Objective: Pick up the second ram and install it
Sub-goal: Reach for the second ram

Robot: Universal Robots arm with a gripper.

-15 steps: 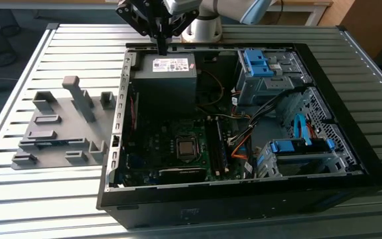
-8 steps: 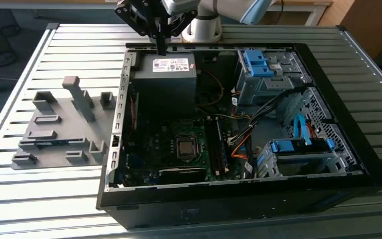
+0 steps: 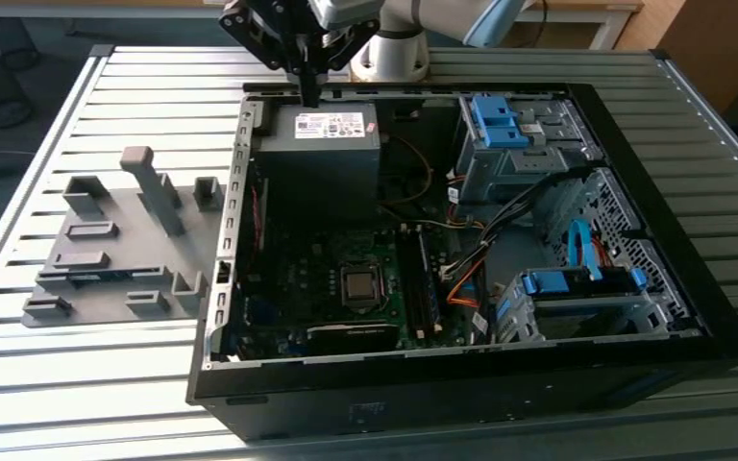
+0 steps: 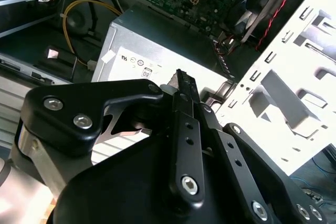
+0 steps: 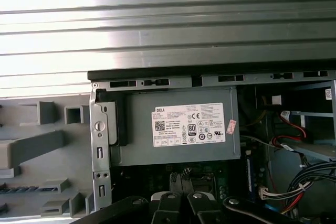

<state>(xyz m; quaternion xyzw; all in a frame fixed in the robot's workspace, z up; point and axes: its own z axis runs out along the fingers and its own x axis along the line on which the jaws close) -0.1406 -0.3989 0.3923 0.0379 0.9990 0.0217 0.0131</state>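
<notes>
One gripper (image 3: 307, 96) to report. You have it hanging above the far edge of the power supply (image 3: 324, 144), just inside the rim of the open computer case (image 3: 234, 288). In the second wrist view its fingers (image 4: 184, 124) lie drawn together with nothing visible between them, so I record it as closed and empty.

In the first wrist view a thin bluish strip lies in a slot of the grey fixture (image 5: 52, 145). I take that strip for the second ram (image 5: 16, 188), though too little of it shows to be certain. The fixture stands on the slatted table (image 3: 87, 403) beside the case, at the exterior view's left, presumably so that parts are offered at a known place.

The memory slots (image 3: 423, 283) lie low on the motherboard (image 3: 331, 274), well apart from the gripper. Whether one is vacant I cannot tell. In my judgement the gripper's height keeps it clear of the case walls and cables, and no contact with the task's part is made.
</notes>
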